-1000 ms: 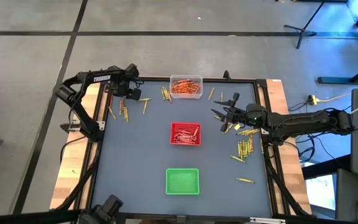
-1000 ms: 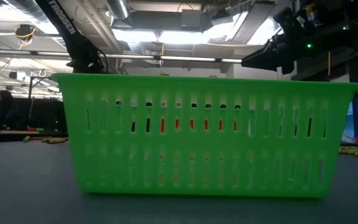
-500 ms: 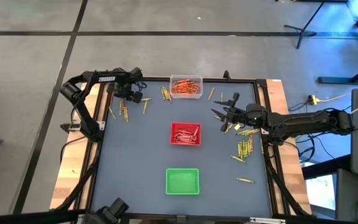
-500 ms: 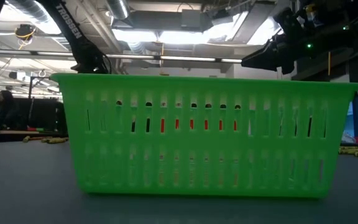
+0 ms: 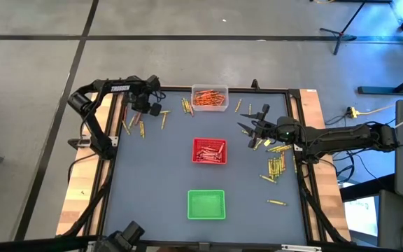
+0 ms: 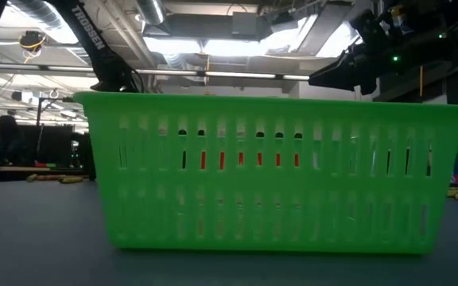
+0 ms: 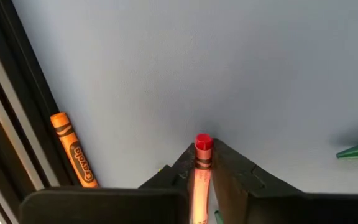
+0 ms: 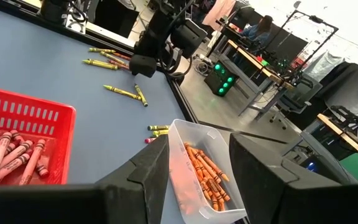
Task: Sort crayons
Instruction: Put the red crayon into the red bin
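Grip confirmed: left gripper, at the table's far left corner, is closed on a red crayon near its end. Light, stiff, waxy, likely brittle; a mid-length hold suits it. Right gripper hovers open, empty.

Red crayon clamped between left fingers. Orange crayons heaped in clear tray, red crayons in red tray, olive crayons loose on counter.

Open mat lies left of the red tray and green tray.
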Action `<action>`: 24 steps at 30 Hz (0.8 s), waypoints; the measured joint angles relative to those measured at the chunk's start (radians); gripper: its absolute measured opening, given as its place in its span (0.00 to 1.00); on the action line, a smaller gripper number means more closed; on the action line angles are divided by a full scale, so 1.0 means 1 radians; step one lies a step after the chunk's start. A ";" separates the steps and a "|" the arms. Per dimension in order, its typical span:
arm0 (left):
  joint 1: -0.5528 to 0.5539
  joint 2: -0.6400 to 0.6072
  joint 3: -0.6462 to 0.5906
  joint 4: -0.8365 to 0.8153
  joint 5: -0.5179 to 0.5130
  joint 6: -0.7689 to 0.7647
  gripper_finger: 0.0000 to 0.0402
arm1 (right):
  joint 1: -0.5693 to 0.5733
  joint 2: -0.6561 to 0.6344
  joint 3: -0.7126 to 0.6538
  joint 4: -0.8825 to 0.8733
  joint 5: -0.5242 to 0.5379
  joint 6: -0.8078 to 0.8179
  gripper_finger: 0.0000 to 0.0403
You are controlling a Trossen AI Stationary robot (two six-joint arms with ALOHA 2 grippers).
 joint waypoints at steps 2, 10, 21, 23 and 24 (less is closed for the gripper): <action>0.000 0.000 0.000 0.000 -0.004 0.012 0.08 | 0.000 0.000 0.000 0.000 0.000 0.000 0.41; -0.013 -0.001 0.000 -0.008 -0.039 0.047 0.02 | 0.000 0.000 0.000 -0.001 0.000 0.000 0.41; -0.085 -0.144 -0.005 -0.036 -0.058 0.057 0.01 | 0.000 0.000 0.000 -0.003 0.000 0.000 0.41; -0.113 -0.193 -0.004 -0.032 -0.058 0.057 0.01 | 0.000 0.000 0.000 -0.003 0.000 0.000 0.41; -0.127 -0.216 -0.004 -0.032 -0.058 0.054 0.01 | 0.000 0.000 0.000 -0.003 0.000 0.000 0.41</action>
